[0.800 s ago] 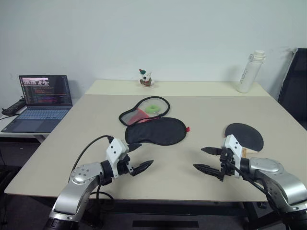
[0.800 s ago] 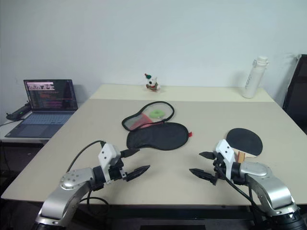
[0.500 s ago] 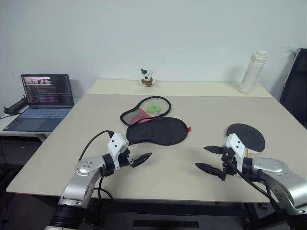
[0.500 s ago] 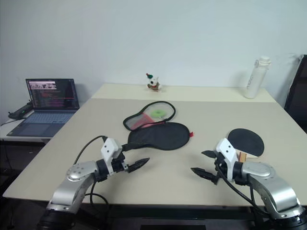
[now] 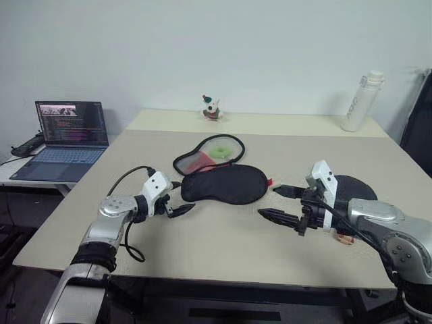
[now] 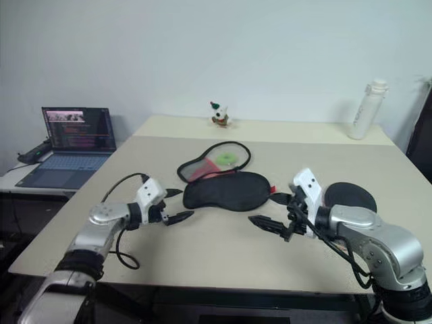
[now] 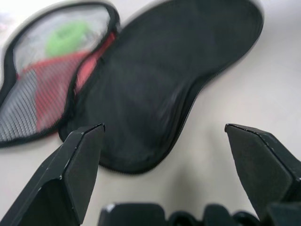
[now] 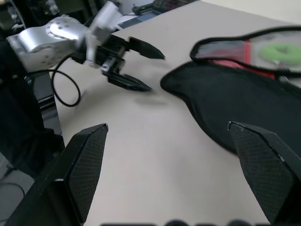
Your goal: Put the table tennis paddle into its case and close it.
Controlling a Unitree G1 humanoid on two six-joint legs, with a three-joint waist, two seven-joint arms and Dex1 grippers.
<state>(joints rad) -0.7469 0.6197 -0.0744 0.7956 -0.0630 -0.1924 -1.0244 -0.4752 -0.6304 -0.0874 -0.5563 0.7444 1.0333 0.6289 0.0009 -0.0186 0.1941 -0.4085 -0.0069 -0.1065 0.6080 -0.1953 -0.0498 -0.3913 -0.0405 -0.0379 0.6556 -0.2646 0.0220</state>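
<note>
The case (image 5: 226,183) lies unzipped and spread flat at the table's middle. Its plain black half is nearer me. Its red and mesh half (image 5: 202,156) lies behind, holding a green ring (image 5: 219,148). My left gripper (image 5: 182,197) is open just left of the black half's narrow end, and in the left wrist view the case (image 7: 155,89) lies between its fingers (image 7: 70,174). The table tennis paddle (image 5: 361,189) lies at the right, its handle hidden behind my right arm. My right gripper (image 5: 268,201) hangs open and empty, right of the case and above the table.
A laptop (image 5: 64,131) stands open on a lower side table at the left. A small toy figure (image 5: 212,108) and a white bottle (image 5: 361,101) stand along the table's back edge. A dark chair (image 5: 418,115) is at the far right.
My left gripper has reached forward to the case's near left end. My right gripper has moved left toward the case, in front of the paddle. Both stay open.
</note>
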